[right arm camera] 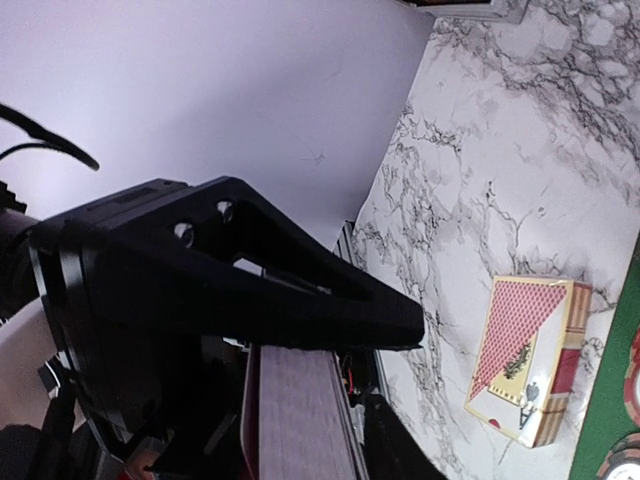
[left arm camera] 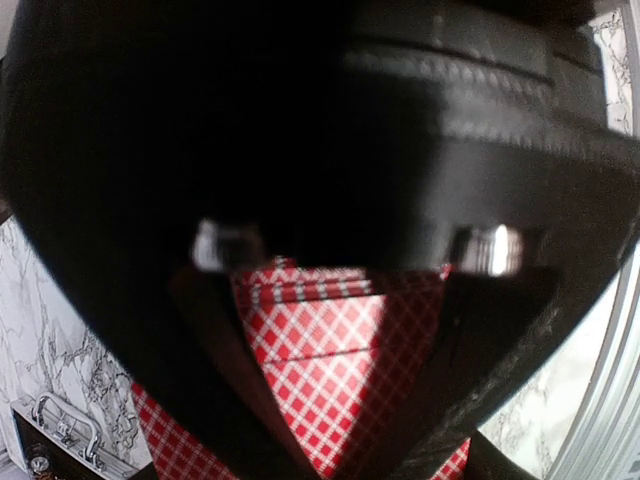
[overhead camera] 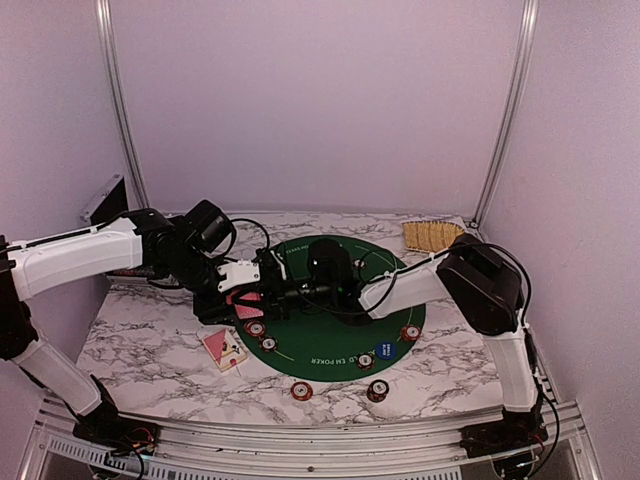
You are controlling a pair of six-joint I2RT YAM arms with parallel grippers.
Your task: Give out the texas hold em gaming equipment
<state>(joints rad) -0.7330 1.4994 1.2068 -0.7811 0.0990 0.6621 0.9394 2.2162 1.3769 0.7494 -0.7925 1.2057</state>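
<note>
A white marble-patterned table (overhead camera: 150,340) fills the lower half of the top view, and a round green mat (overhead camera: 390,310) is spread at its centre. A woven straw tray (overhead camera: 432,236) lies just beyond the mat's upper right edge. Over the left part of the mat the two arms meet. The left gripper (overhead camera: 252,292) is seen in its wrist view clamped wide across a deck of red-backed, lattice-patterned playing cards (left arm camera: 320,360). The right gripper (overhead camera: 283,291) is placed against the same deck, which shows edge-on in the right wrist view, but whether its jaws grip or merely flank the cards cannot be told. A red and cream card box (overhead camera: 223,347) lies on the marble at the mat's lower left. Small red and white poker chip stacks (overhead camera: 256,329) are set apart along the mat's lower rim and on the marble below it, and a blue round marker button (overhead camera: 383,350) lies among them. The chips appear largely laid out. No single dealt card is visible, so dealing is judged to remain.
</note>
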